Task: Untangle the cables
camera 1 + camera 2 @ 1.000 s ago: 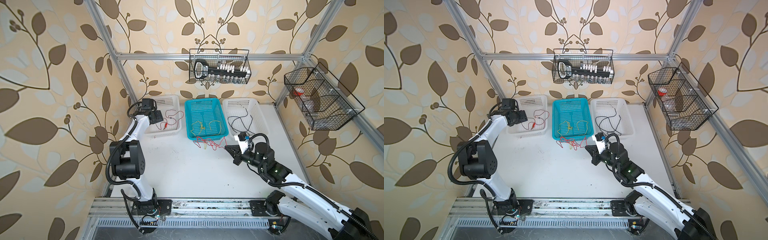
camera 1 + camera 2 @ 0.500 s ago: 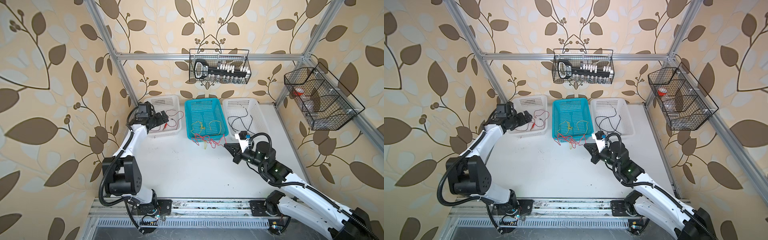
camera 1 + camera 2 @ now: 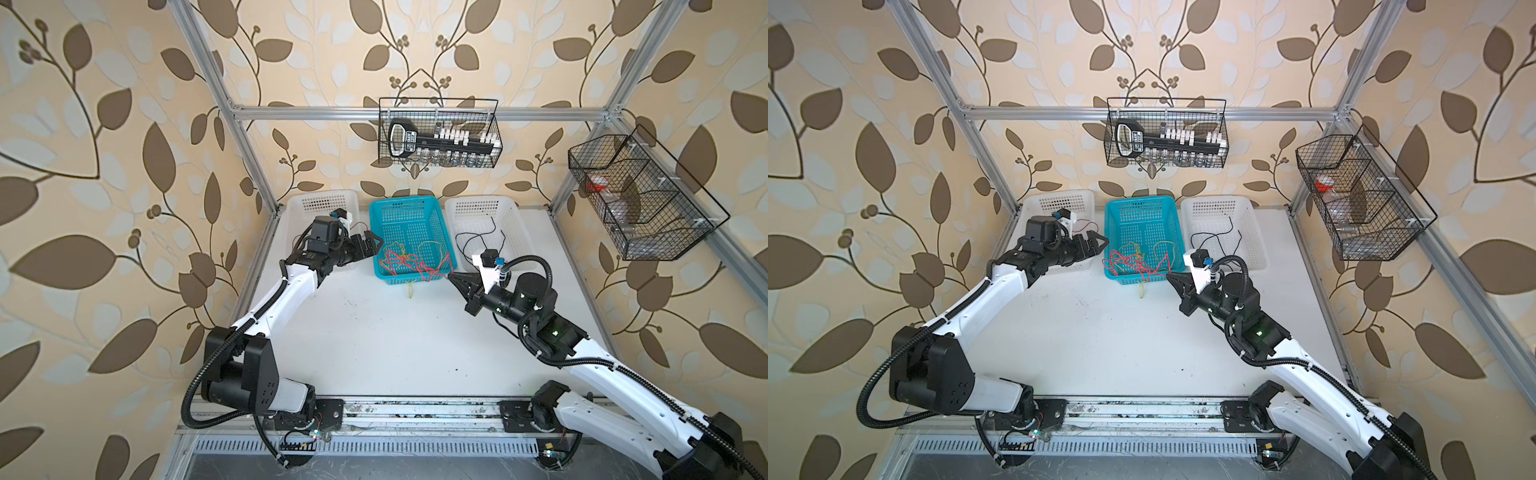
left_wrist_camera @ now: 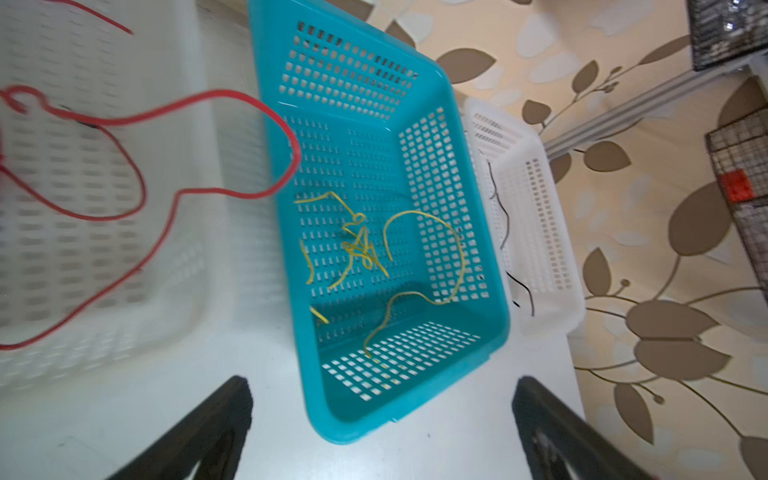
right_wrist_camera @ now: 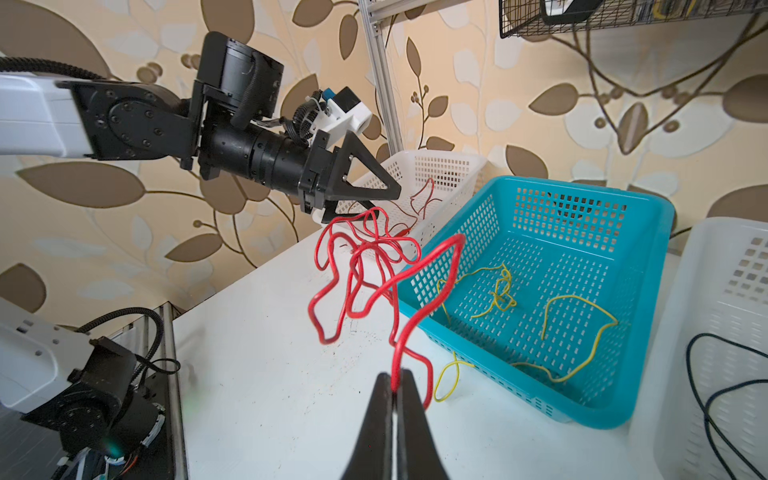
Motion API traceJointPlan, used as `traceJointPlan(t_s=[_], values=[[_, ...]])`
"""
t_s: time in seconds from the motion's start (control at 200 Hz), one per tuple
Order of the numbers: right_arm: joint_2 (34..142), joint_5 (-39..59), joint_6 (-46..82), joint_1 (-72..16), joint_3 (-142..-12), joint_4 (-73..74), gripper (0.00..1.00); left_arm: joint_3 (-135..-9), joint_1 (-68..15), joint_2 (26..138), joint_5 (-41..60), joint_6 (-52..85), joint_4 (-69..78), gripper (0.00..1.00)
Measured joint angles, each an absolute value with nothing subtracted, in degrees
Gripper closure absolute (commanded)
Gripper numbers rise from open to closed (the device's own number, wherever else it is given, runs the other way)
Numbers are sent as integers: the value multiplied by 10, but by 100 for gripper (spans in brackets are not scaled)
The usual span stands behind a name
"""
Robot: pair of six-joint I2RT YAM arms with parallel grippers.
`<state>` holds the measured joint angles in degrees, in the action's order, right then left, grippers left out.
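White surface (image 3: 374, 332), teal basket (image 3: 405, 216) at back edge. R pincer (image 5: 395, 399) pinches red cable tangle (image 5: 365, 266) over basket's front rim. L pincer (image 3: 372, 244) wide, empty: grab far loop, pull apart slow, spare yellow cables (image 4: 361, 245).

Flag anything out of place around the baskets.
A yellow cable loop lies outside the teal basket, on the table beside its near wall, while the other yellow strands sit inside. The shut right gripper pinches the red tangle.

Bright even daylight, soft shadows; left wrist view motion-blurred at one side; wide-angle edge distortion
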<state>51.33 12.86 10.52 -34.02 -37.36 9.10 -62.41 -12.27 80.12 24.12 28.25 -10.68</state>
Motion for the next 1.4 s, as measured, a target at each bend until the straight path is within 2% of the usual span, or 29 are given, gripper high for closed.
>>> traceJointPlan(t_s=[0.305,0.525,0.585,0.94,1.14,1.4], values=[[528,124,98,-340,-377,79,100,-611,-159,791,285,323,-47,2],[531,124,95,-340,-379,79,100,-605,-179,799,315,351,-17,11],[533,124,94,-340,-381,79,100,-605,-187,806,320,359,-8,17],[538,124,93,-340,-387,80,100,-605,-218,845,336,382,17,75],[554,123,91,-340,-387,76,100,-605,-222,853,341,387,20,100],[558,120,91,-340,-387,70,100,-605,-222,857,339,385,20,100]])
